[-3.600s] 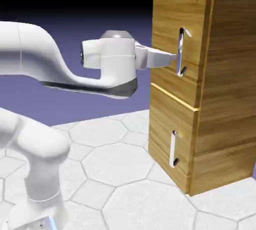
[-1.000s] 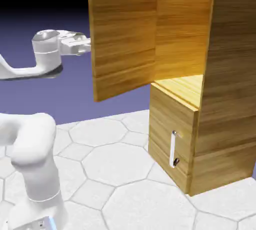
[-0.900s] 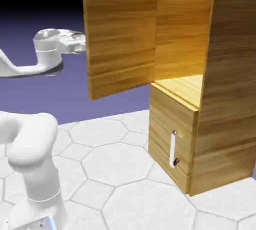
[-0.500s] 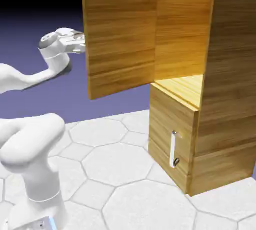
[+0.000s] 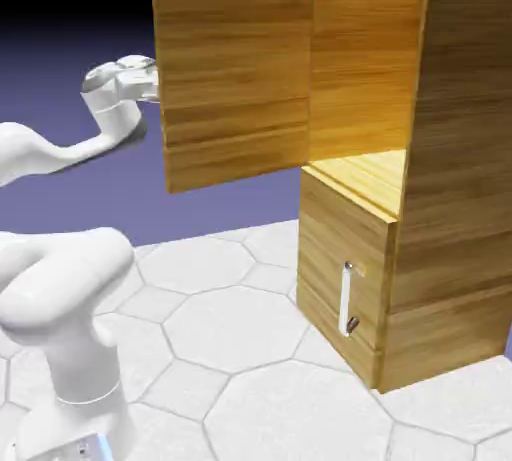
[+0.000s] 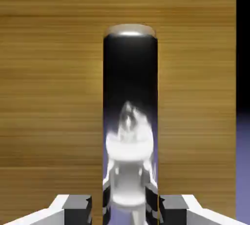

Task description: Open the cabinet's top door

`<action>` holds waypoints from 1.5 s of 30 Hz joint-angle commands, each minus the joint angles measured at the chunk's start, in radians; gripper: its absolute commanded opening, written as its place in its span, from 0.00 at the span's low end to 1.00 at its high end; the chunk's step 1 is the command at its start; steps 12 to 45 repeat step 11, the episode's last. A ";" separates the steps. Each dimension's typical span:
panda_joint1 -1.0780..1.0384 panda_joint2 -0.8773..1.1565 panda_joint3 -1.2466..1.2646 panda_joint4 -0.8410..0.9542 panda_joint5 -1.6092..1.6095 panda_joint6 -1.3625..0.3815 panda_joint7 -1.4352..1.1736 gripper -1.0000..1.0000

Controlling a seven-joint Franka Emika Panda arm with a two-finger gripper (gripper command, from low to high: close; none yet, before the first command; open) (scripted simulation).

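Top door [image 5: 235, 84] swung well out from cabinet [image 5: 460, 169]; hand [image 6: 125, 210] straddles its bar handle [image 6: 130, 68], fingers either side, presumably to keep pulling leverage, but can't tell if it's actually pinching.

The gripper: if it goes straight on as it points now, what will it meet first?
Probably the silver handle, in line ahead of it, before the door panel; the depth is unclear.

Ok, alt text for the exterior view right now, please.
The cabinet's top door stands wide open, the robot arm reaching its far edge, the pincer hidden behind it. Below, the shorter door is closed.
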 commanded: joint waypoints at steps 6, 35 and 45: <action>-0.076 0.006 0.015 0.124 0.003 -0.102 -0.015 1.00; -0.139 0.015 0.031 0.281 0.020 -0.197 -0.033 1.00; -0.139 0.015 0.031 0.281 0.020 -0.197 -0.033 1.00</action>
